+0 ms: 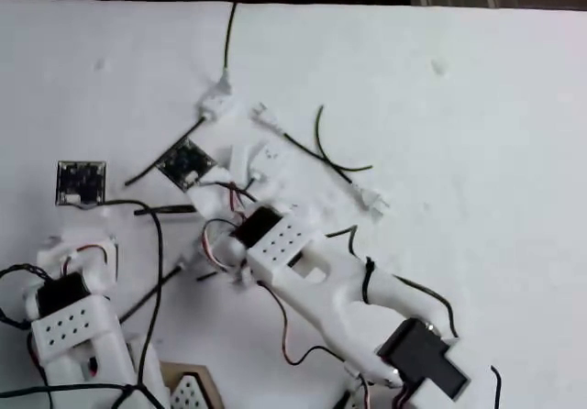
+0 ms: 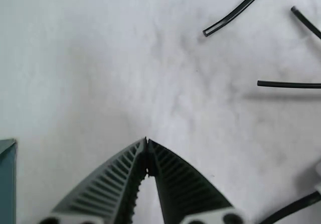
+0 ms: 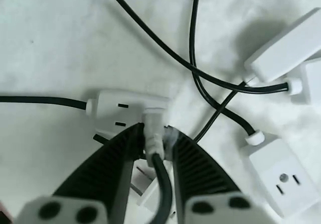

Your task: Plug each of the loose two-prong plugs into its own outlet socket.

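My right gripper [image 3: 154, 142] is shut on a white two-prong plug [image 3: 152, 129] with a black cord. The plug's front rests against a white outlet block [image 3: 125, 109] whose side shows two slots. Another white outlet [image 3: 283, 176] lies face up nearby, and a third white block [image 3: 283, 48] lies farther off. In the high view the right arm reaches to the table's middle, with its gripper [image 1: 242, 187] among the outlets [image 1: 268, 160]. A loose plug [image 1: 374, 201] lies to the right and another [image 1: 261, 113] farther back. My left gripper [image 2: 146, 151] is shut on nothing, low over bare table.
Two black square camera boards sit on the arms' wrists. Loose black cable ends [image 2: 206, 31] [image 2: 261, 83] cross the table near the left gripper. A white outlet [image 1: 220, 105] with a cable running back sits at the rear. The table's far right is free.
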Motion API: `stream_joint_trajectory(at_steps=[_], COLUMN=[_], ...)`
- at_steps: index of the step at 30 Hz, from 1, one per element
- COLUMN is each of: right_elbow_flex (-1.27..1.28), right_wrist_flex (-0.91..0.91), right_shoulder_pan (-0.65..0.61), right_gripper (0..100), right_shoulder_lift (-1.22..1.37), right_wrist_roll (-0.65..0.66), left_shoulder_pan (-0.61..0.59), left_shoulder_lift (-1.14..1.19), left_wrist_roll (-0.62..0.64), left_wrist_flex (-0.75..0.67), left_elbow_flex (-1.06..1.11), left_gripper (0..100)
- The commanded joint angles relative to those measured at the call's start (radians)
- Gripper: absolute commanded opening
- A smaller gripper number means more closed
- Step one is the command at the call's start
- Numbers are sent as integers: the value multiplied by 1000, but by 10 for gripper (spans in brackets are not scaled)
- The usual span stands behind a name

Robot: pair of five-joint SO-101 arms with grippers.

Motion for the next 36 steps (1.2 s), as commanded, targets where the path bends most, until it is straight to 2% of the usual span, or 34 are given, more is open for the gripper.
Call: stream_joint_trajectory(at_steps=[1,15,22,27,31,36], right_elbow_flex=[-66,-75,-100,-95,-94,-98], right_wrist_flex=[61,74,65,104,131,93], right_shoulder_pan=[-12,-15,5,24,25,21], right_gripper=[17,17,17,17,17,17], right_shoulder_lift=[-7,30,130,76,33,104], right_wrist_roll=[-9,-11,-80,-87,-167,-164], left_shoulder_pan=[-7,-7,-7,-7,-7,-7], left_shoulder_lift=[-21,-21,-21,-19,-19,-19], left_wrist_roll=[9,9,9,9,9,9], left_wrist_flex=[-18,-18,-18,-18,-18,-18], left_elbow_flex=[0,0,0,0,0,0], left_gripper=[23,23,23,23,23,23])
